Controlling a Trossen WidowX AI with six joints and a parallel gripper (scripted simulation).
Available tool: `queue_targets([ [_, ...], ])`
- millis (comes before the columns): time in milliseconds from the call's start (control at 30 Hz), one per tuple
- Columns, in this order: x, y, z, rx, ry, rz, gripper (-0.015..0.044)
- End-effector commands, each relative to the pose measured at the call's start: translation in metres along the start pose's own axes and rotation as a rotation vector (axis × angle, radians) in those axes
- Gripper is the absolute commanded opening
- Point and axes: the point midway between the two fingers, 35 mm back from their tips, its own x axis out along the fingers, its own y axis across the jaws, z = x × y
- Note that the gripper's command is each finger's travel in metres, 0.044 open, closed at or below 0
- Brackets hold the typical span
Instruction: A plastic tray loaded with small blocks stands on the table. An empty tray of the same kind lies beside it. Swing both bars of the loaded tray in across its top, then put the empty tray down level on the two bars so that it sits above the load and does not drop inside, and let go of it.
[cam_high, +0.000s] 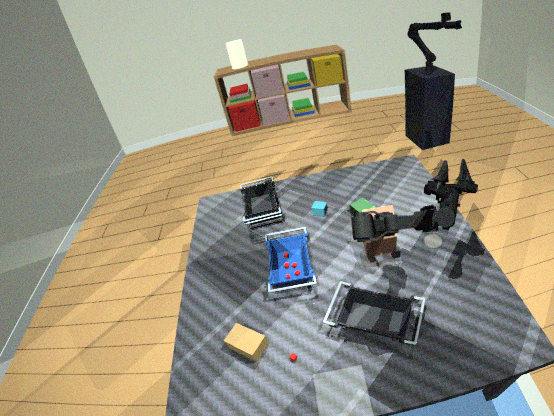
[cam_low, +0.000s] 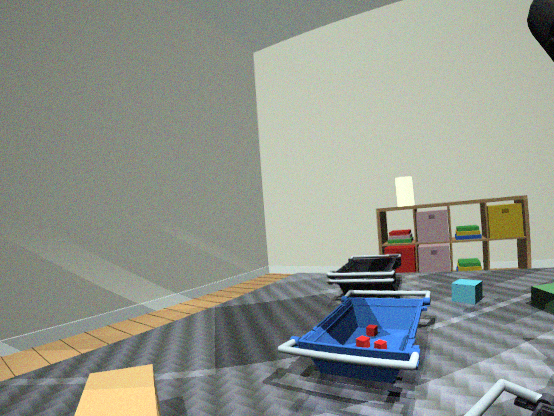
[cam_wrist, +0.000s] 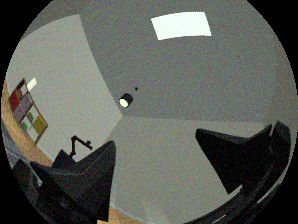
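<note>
The blue tray (cam_high: 291, 245) (cam_low: 387, 315) stands upright with several small red blocks (cam_high: 286, 265) (cam_low: 363, 341) inside. Its far wire bar (cam_high: 286, 232) (cam_low: 387, 293) and near wire bar (cam_high: 292, 288) (cam_low: 350, 357) are swung out past its ends. An empty black tray (cam_high: 382, 299) stands upright to its front right, with its left bar (cam_high: 333, 303) and right bar (cam_high: 420, 320) swung out; only a corner shows in the exterior view. My gripper (cam_high: 454, 167) (cam_wrist: 157, 140) is open and empty, raised high at the right, pointing up and away from both trays.
Black trays (cam_high: 261, 200) (cam_low: 370, 265), seemingly nested, stand behind the blue tray. A cyan block (cam_high: 319, 208) (cam_low: 467, 291) and a green block (cam_high: 362, 205) lie at the back. A tan block (cam_high: 245, 342) (cam_low: 120, 392) and a loose red block (cam_high: 293, 357) lie in front. My arm's brown base (cam_high: 380, 246) stands at centre right.
</note>
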Motion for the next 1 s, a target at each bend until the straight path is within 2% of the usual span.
queue_targets([
  [0, 0.0, 0.0, 0.0, 0.0, 0.0, 0.0, 0.0374],
  [233, 0.0, -0.001, -0.001, 0.001, 0.004, -0.002, 0.019],
  [367, -0.013, -0.014, -0.019, 0.023, 0.09, -0.037, 0.0089],
  [700, -0.106, -0.074, -0.088, 0.128, 0.512, -0.245, 0.0089],
  [967, -0.203, -0.109, -0.109, 0.199, 0.819, -0.439, 0.0089],
])
